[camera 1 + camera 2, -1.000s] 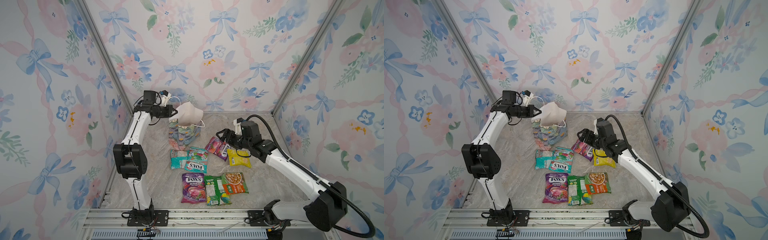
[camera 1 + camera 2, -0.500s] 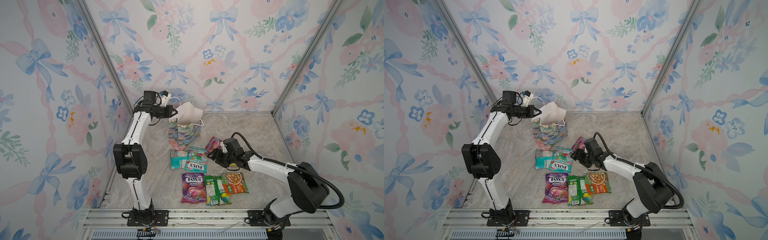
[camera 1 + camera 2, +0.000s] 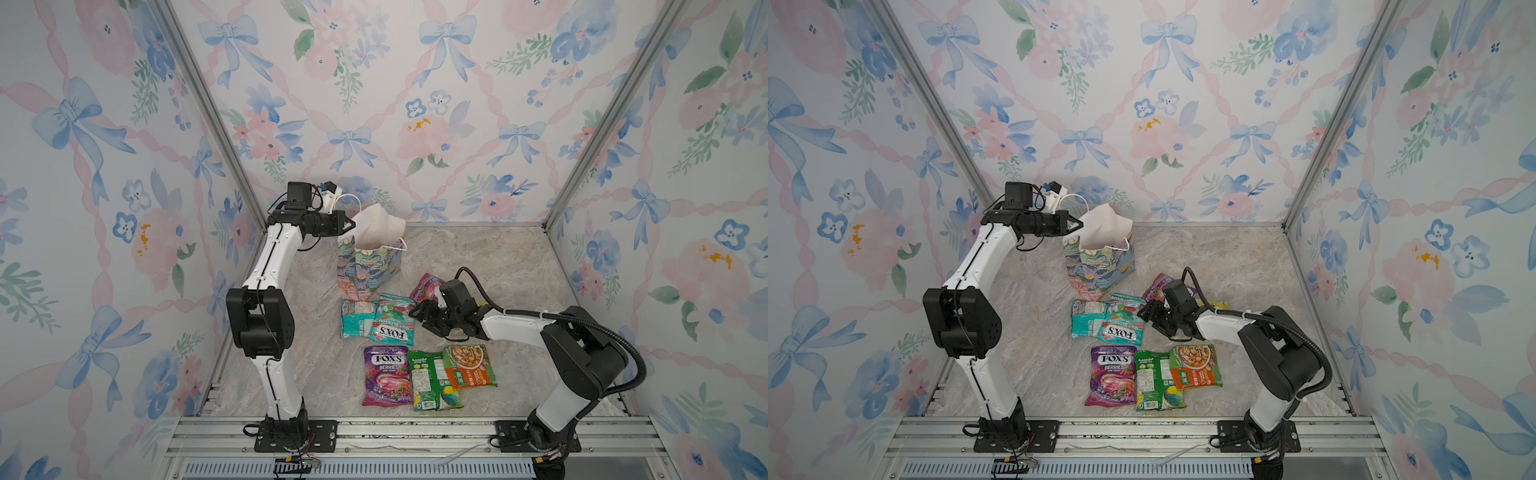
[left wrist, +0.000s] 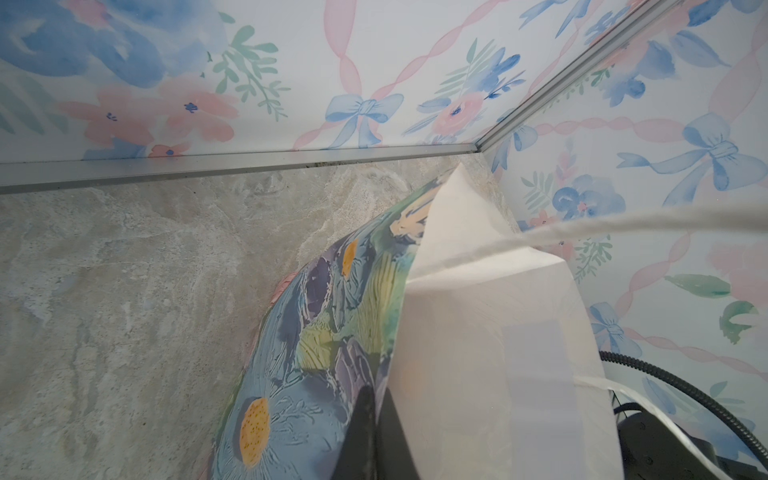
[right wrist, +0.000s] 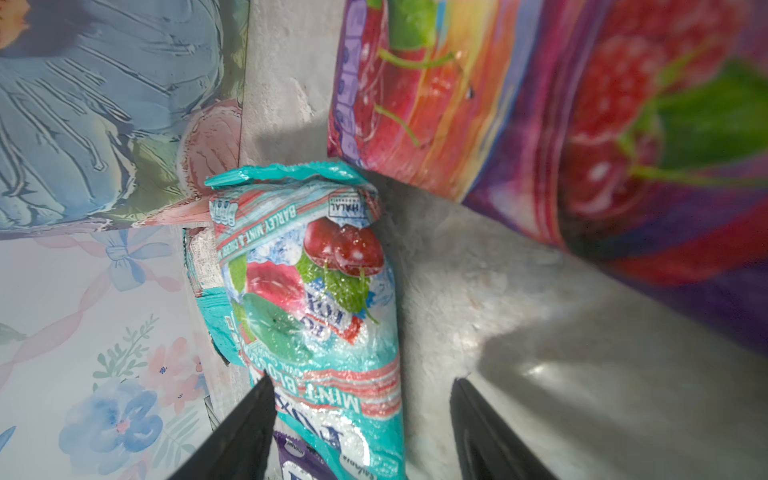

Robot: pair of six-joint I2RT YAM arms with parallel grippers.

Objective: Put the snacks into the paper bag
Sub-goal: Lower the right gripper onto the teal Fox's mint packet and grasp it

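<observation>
- The right arm (image 3: 1221, 324) covers most of a yellow pouch (image 3: 1220, 306); only a sliver shows.
- The teal FOX'S packet (image 3: 392, 320) overlaps 1 edge of a second teal packet (image 3: 355, 318).
- In the right wrist view the purple-red packet (image 5: 582, 124) is blurred and cut off by the picture's edge.
- What lies inside the paper bag (image 3: 365, 266) cannot be seen.

The right tool (image 3: 420, 318) has swung down beside the teal packet (image 3: 392, 321).

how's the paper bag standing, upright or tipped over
Upright: the paper bag stands on its base, the left gripper pinching its rim so the white inside shows.
</observation>
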